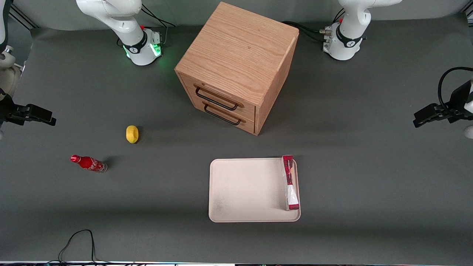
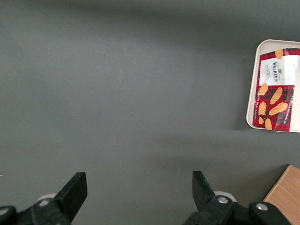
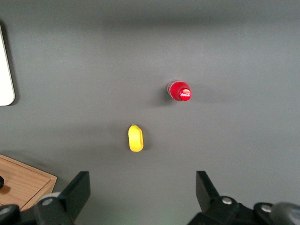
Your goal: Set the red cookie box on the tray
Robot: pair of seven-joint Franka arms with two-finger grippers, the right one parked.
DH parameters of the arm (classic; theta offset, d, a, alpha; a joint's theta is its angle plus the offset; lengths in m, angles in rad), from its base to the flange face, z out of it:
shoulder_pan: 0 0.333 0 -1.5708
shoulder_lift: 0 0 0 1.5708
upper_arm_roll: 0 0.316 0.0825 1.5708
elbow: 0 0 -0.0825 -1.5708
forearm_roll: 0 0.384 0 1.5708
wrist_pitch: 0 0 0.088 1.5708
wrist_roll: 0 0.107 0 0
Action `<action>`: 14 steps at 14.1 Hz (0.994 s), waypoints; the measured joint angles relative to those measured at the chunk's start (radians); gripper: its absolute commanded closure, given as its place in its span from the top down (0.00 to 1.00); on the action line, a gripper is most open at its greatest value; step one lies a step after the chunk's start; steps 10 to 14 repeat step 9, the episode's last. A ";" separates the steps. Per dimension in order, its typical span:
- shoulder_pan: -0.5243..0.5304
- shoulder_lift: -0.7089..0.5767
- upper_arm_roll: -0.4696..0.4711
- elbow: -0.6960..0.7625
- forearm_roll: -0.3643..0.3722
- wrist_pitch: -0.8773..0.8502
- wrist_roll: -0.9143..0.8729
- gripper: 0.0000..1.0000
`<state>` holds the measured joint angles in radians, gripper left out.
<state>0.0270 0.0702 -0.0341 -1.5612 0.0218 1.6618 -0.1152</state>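
Note:
The red cookie box (image 1: 290, 183) stands on its long edge inside the cream-white tray (image 1: 244, 188), against the rim at the working arm's end. In the left wrist view the box (image 2: 276, 89) shows its printed face with cookies, on the tray's rim (image 2: 253, 84). My left gripper (image 1: 419, 121) hovers above bare table at the working arm's end, well away from the tray. It is open and empty in the left wrist view (image 2: 139, 180), with only grey table between the fingers.
A wooden drawer cabinet (image 1: 236, 62) stands farther from the front camera than the tray; its corner shows in the left wrist view (image 2: 286, 197). A yellow lemon (image 1: 132, 133) and a small red soda bottle (image 1: 88, 163) lie toward the parked arm's end.

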 measured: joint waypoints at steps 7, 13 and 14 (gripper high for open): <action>0.003 -0.006 -0.036 -0.001 -0.002 -0.018 0.003 1.00; 0.003 -0.006 -0.036 -0.002 -0.005 -0.020 0.012 1.00; 0.003 -0.006 -0.036 -0.002 -0.005 -0.020 0.012 1.00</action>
